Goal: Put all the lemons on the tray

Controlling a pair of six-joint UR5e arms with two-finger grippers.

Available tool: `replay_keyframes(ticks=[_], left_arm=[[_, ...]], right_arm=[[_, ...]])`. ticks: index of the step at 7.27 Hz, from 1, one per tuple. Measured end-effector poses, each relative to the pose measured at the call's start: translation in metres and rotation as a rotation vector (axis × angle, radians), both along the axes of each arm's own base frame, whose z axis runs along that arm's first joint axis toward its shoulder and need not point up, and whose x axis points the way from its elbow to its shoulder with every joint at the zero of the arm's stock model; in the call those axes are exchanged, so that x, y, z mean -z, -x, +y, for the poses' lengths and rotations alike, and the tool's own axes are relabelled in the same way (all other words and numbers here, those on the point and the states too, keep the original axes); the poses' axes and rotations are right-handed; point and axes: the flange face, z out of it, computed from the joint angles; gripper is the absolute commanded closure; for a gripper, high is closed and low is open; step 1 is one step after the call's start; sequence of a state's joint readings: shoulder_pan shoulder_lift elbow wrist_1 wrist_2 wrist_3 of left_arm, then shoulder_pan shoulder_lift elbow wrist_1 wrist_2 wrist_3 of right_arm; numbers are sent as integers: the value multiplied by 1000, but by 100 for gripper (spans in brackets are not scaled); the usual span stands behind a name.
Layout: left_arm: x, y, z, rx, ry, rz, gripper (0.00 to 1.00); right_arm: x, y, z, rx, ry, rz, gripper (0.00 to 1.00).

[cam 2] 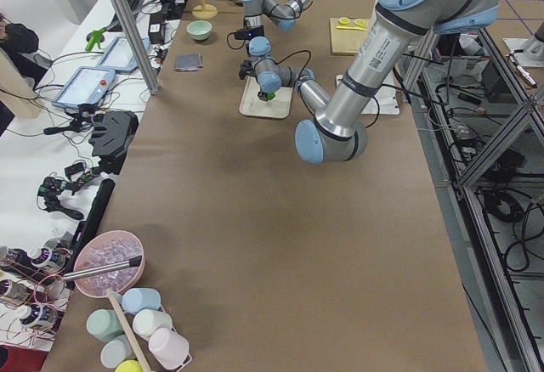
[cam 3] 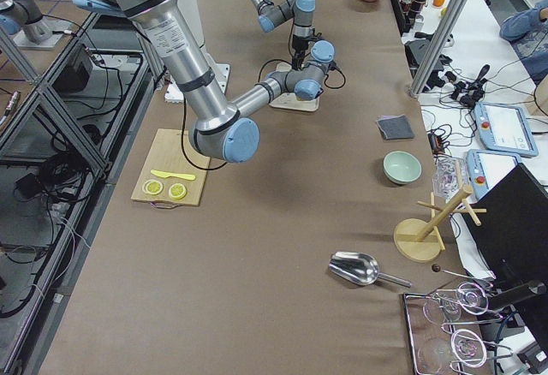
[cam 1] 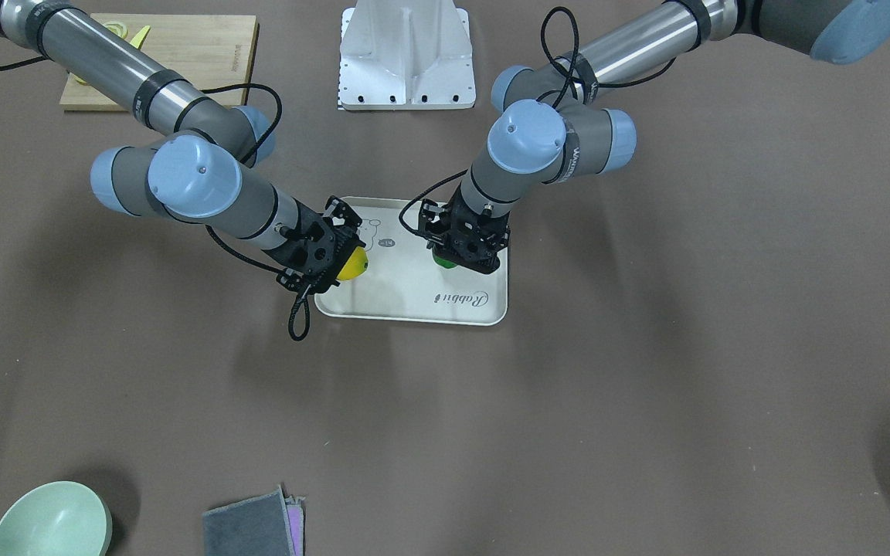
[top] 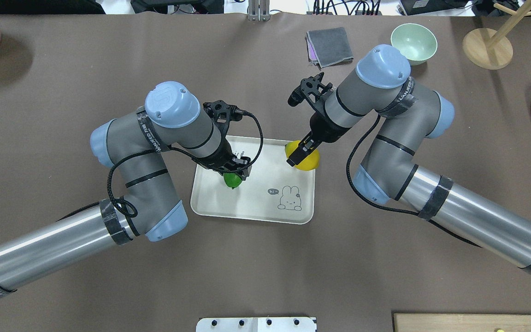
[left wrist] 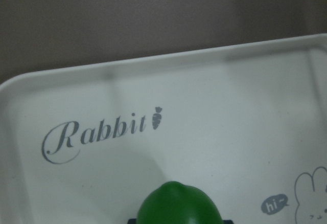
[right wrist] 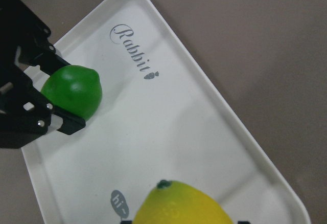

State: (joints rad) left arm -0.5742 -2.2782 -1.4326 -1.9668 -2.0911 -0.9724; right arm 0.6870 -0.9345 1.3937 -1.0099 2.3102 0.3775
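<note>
The left tool (top: 237,171) is clamped on the green lemon (top: 232,180) over the left part of the tray (top: 251,210). The right tool (top: 298,154) grips the yellow lemon (top: 307,160) at the tray's right rim. The yellow lemon is still held above the tray; the green one seems to sit low on it, though contact is hard to judge. The tray lies mid-bench (top: 265,276).

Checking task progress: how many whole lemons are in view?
2. Yellow lemon gripped by the right gripper at the tray rim; green lemon gripped by the left gripper over the tray. None seen elsewhere.
</note>
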Motion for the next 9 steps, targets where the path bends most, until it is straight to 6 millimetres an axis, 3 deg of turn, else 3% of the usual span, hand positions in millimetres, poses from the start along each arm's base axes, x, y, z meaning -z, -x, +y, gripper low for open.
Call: replay_keyframes(ticks=[2, 4, 5, 6, 8, 9], left_arm=[[1, 12, -1, 19, -1, 1, 2], [26, 63, -6, 58, 31, -47, 2], [42, 101, -4, 80, 47, -88, 2], [41, 149, -10, 102, 31, -131, 2], [2, 270, -54, 108, -86, -261, 2], [-27, 332, -78, 98, -134, -329, 2]], right_arm=[[-2, 14, 5, 12, -1, 6, 1], [-11, 13, 6, 14, -3, 0, 1], [-10, 5, -1, 3, 0, -6, 1], [-6, -17, -19, -16, 12, -17, 1], [-11, -76, -58, -49, 52, -40, 1], [-32, -105, -69, -60, 76, -41, 1]])
